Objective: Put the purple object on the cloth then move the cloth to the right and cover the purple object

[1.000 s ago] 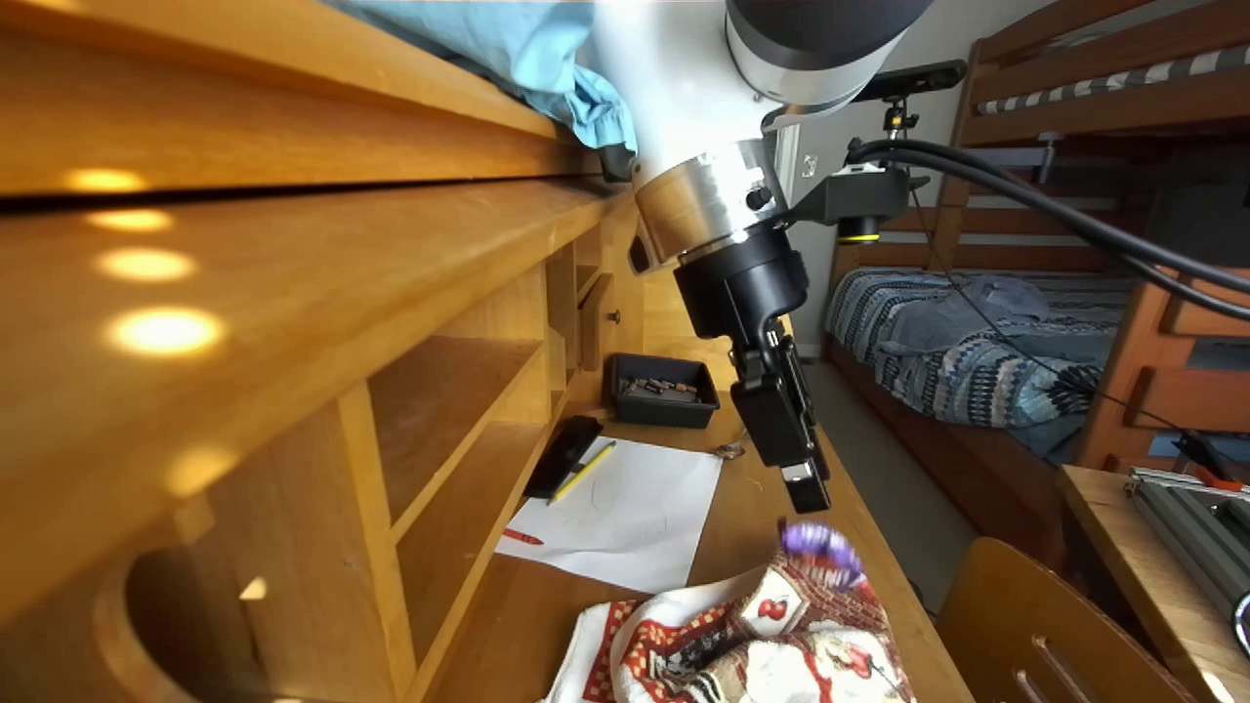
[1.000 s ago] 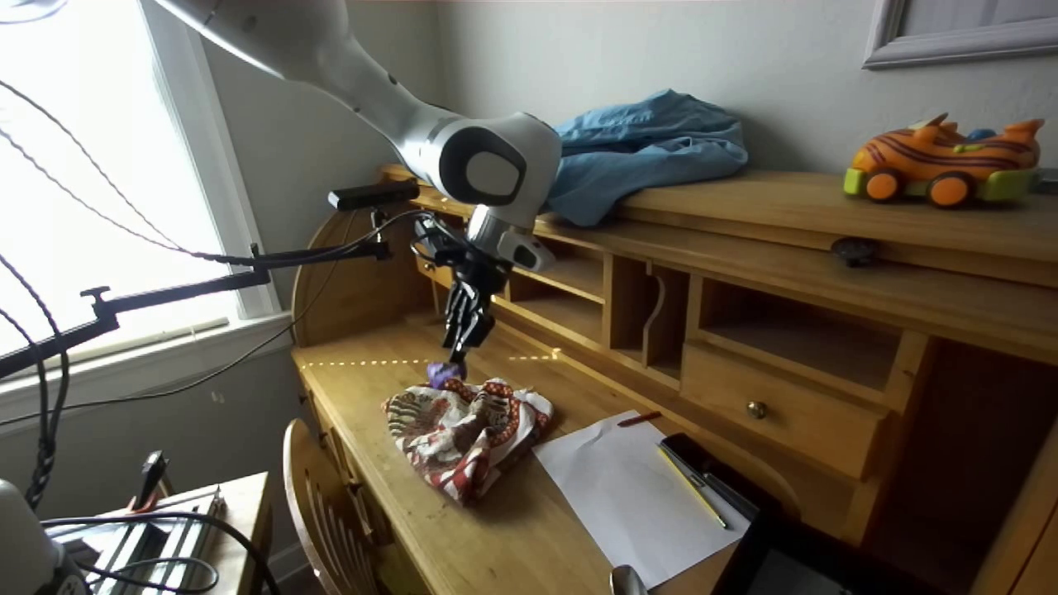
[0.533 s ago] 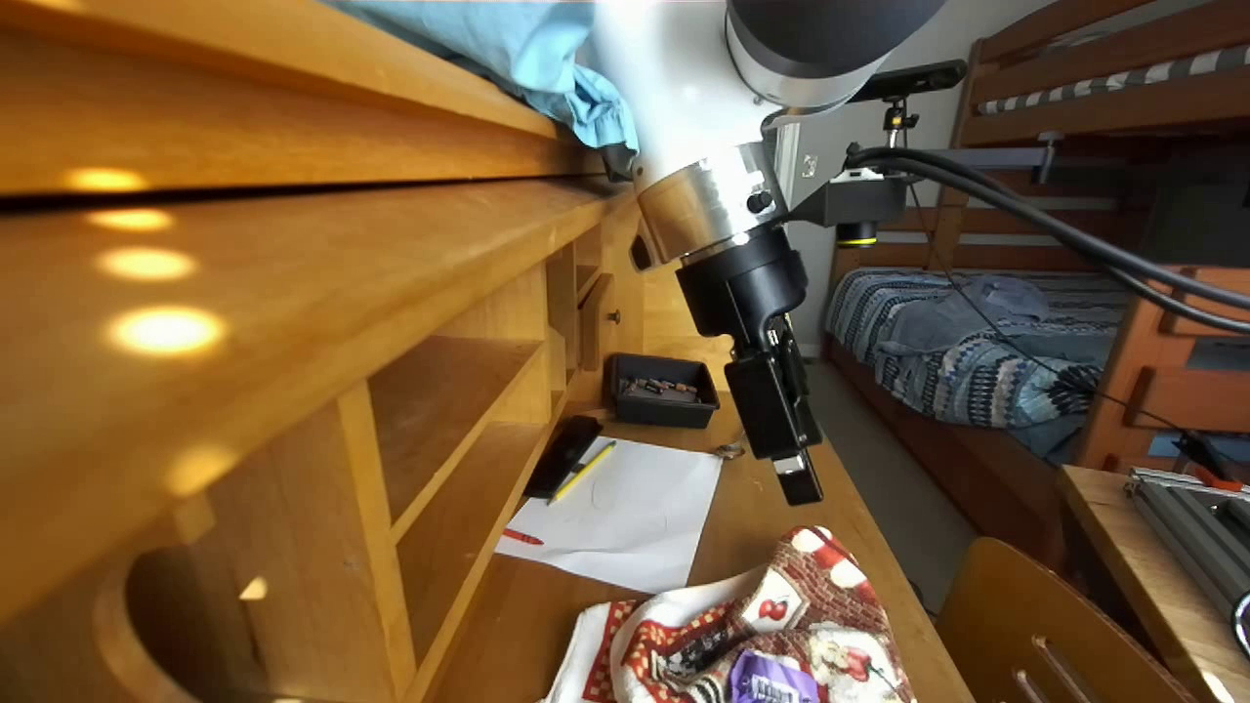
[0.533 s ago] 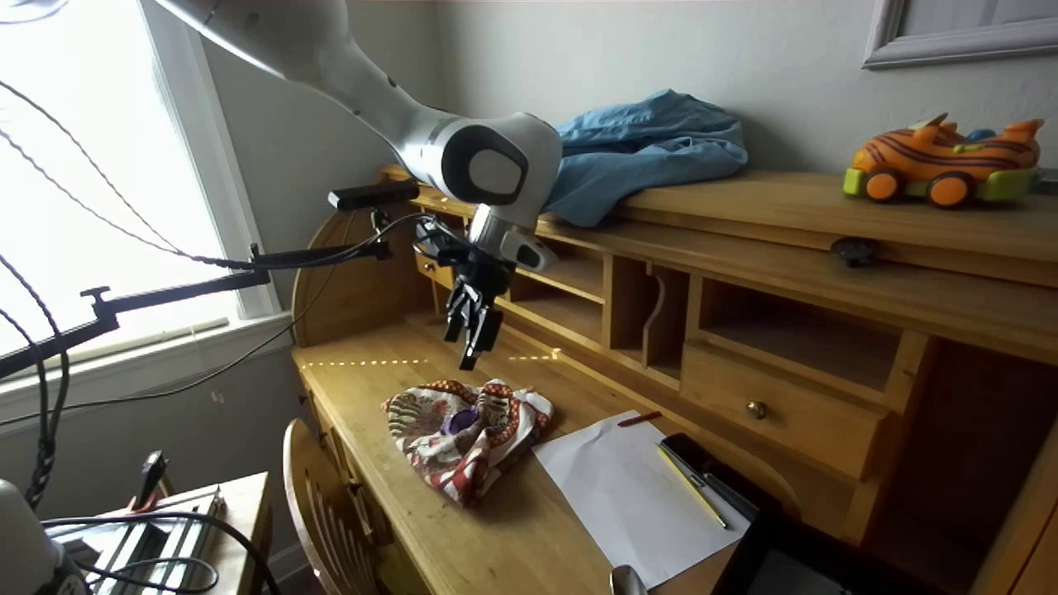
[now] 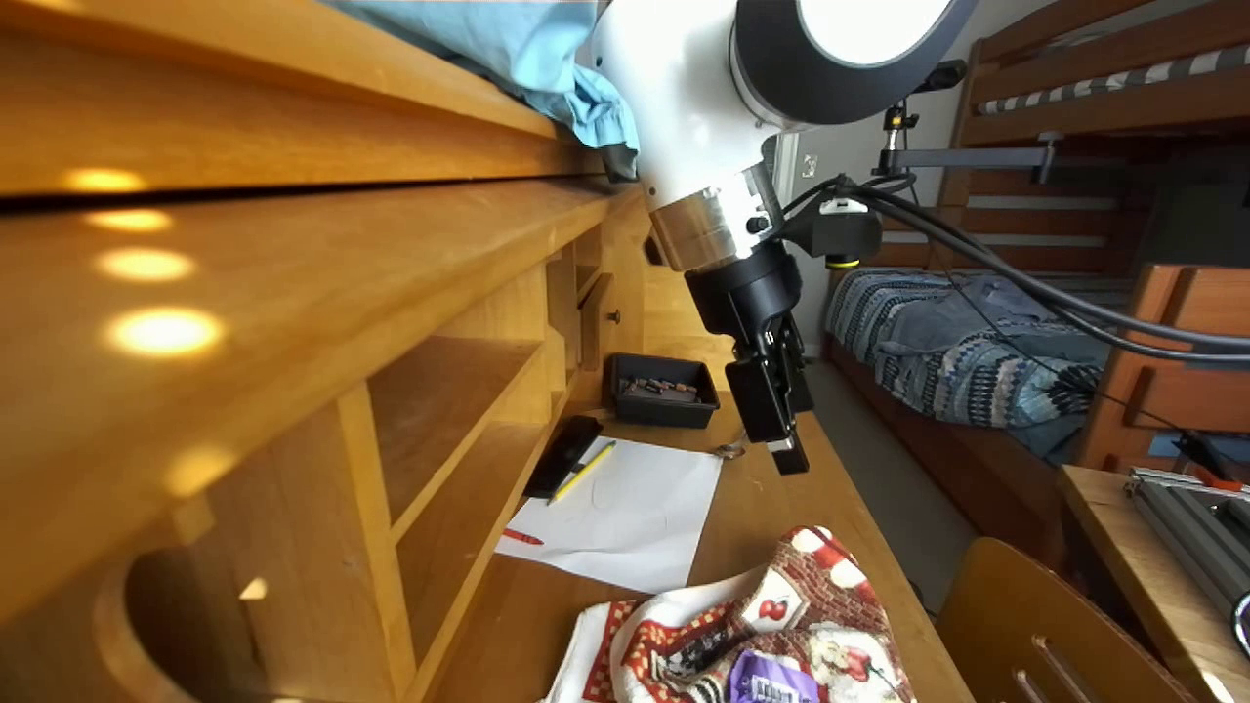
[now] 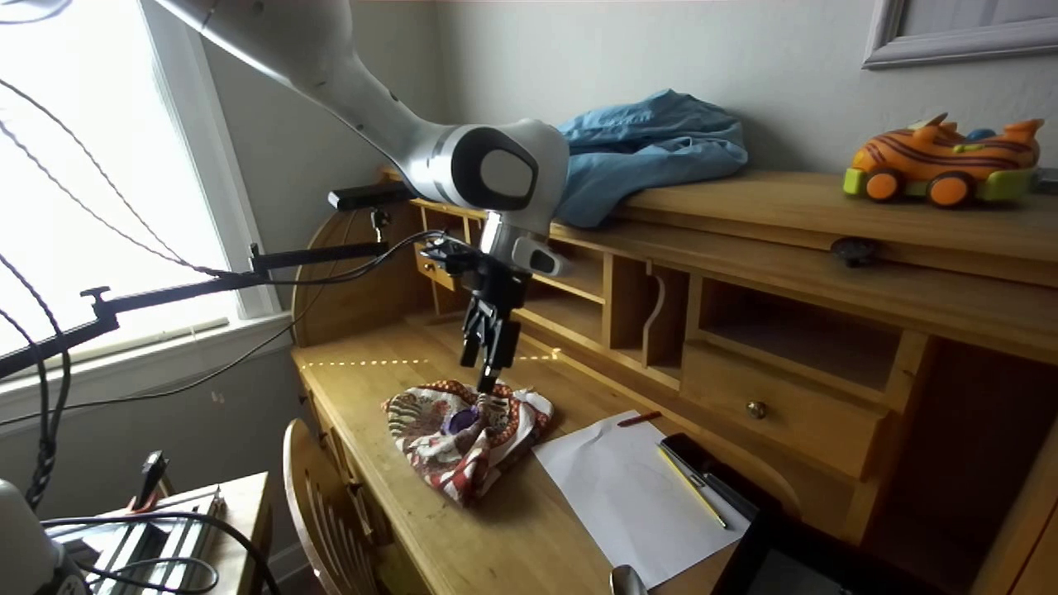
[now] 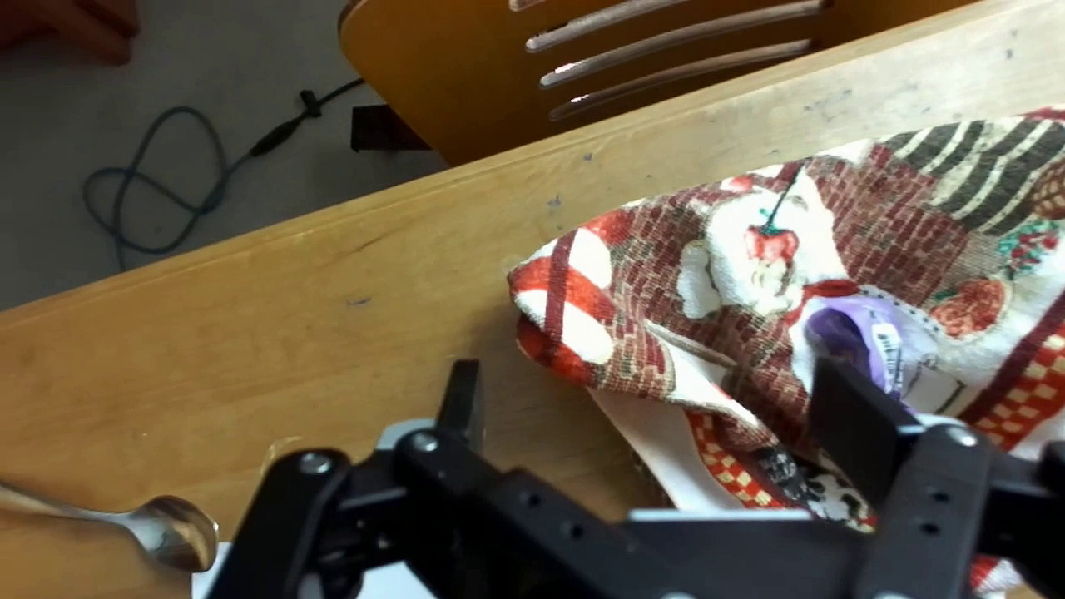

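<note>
"Looking in the wrist view, how does your pincer [image 7: 647, 399] stand?"

"It stands wide: my two fingers [image 7: 857, 433] are well apart. The small purple packet [image 7: 874, 333] lies on the crumpled cloth [image 7: 740, 333], partly behind one finger. The cloth lies on the desk [image 7: 374, 299], as does a spoon [image 7: 176, 532]."

"And in an exterior view?"

"There I see a gap between my pincer and the cloth. Farther on the desk is a white paper [image 5: 645, 517] with a yellow pencil [image 5: 583, 473], then a dark tray [image 5: 669, 415]."

"And higher?"

"In an exterior view, a blue fabric [image 6: 653, 157] and an orange toy car [image 6: 946, 169] rest high on the desk. In both exterior views, the packet is on the cloth."
</note>
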{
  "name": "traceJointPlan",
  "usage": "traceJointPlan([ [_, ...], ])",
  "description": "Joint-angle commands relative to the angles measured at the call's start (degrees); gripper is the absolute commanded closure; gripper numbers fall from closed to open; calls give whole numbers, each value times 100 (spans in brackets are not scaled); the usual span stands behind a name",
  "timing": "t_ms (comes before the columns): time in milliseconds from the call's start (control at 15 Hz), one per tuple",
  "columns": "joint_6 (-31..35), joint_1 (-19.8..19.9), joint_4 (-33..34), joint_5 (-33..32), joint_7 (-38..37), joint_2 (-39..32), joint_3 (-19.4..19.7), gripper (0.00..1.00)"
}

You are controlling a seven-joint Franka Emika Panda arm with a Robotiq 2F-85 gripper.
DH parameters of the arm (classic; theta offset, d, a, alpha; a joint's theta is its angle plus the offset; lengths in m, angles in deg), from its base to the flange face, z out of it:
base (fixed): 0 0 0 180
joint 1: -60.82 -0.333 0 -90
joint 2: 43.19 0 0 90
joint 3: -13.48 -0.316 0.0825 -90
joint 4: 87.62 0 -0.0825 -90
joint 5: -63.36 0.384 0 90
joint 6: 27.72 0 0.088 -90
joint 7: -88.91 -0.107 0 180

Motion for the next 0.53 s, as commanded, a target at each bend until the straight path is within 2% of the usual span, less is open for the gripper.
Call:
traceJointPlan([
  [0,82,126,-250,-77,407,176,-6,0],
  [133,193,200,-353,-35,696,220,-12,0],
  [467,1015,390,-839,101,1727,376,-62,0],
])
